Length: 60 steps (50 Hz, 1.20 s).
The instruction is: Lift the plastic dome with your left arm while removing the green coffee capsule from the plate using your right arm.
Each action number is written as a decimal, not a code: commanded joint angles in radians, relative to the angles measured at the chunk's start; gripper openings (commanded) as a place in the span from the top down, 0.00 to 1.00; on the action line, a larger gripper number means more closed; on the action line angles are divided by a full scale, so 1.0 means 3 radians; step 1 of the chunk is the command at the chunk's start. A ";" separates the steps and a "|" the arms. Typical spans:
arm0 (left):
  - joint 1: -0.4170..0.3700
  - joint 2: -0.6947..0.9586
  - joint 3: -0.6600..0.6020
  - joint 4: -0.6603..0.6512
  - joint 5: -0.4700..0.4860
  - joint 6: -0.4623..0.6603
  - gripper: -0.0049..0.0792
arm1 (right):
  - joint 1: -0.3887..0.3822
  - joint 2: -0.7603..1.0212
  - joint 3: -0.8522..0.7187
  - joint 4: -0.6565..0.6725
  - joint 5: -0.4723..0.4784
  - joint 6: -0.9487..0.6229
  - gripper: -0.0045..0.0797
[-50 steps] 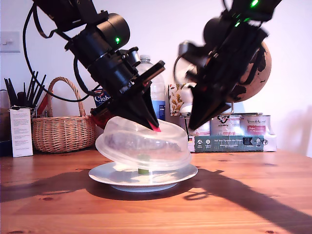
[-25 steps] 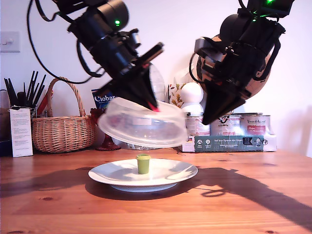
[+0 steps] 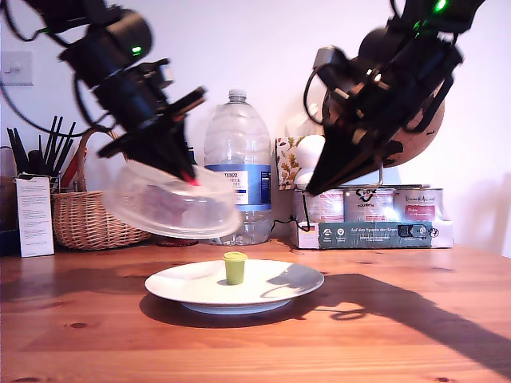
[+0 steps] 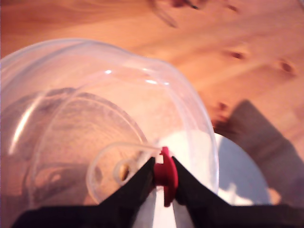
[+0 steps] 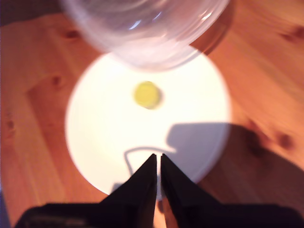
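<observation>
Fingertips (image 5: 151, 164) of my second gripper (image 5: 158, 161) nearly shut, empty, w/ green coffee capsule (image 5: 147, 94) upright at 12 o'clock mid-plate (image 5: 95, 142), while my first gripper (image 4: 164, 173) pinches plastic dome (image 4: 71, 118) aloft.

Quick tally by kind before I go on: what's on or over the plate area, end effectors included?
Plastic dome: 1
Green coffee capsule: 1
Plate: 1
End effectors: 2, my first gripper, my second gripper
Total: 5
</observation>
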 commanded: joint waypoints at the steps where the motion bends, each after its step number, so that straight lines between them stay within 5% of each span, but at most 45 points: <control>1: 0.0043 0.0047 0.0023 0.0042 0.0001 0.0051 0.97 | 0.0081 0.0182 -0.0025 0.0022 -0.0022 -0.0074 0.92; 4: 0.0099 0.0047 0.0023 0.0050 0.0000 0.0083 0.97 | 0.0137 0.0219 -0.0025 0.0042 -0.0024 -0.0092 0.78; 9: 0.0188 0.0047 0.0023 0.0053 0.0001 0.0083 0.97 | 0.0276 0.0243 -0.0025 0.0193 -0.0005 -0.0092 0.41; 12: 0.0237 0.0047 0.0023 0.0055 0.0003 0.0083 0.97 | 0.0348 0.0243 -0.0025 0.0273 0.0132 -0.0109 0.32; 34: 0.0371 0.0047 0.0023 0.0071 0.0017 0.0144 0.97 | 0.0595 0.0404 -0.0025 0.0768 0.0680 -0.0300 0.32; 60: 0.0371 0.0047 0.0023 0.0145 0.0094 0.0142 0.97 | 0.0604 0.0631 -0.0025 0.0870 0.0679 -0.0056 0.32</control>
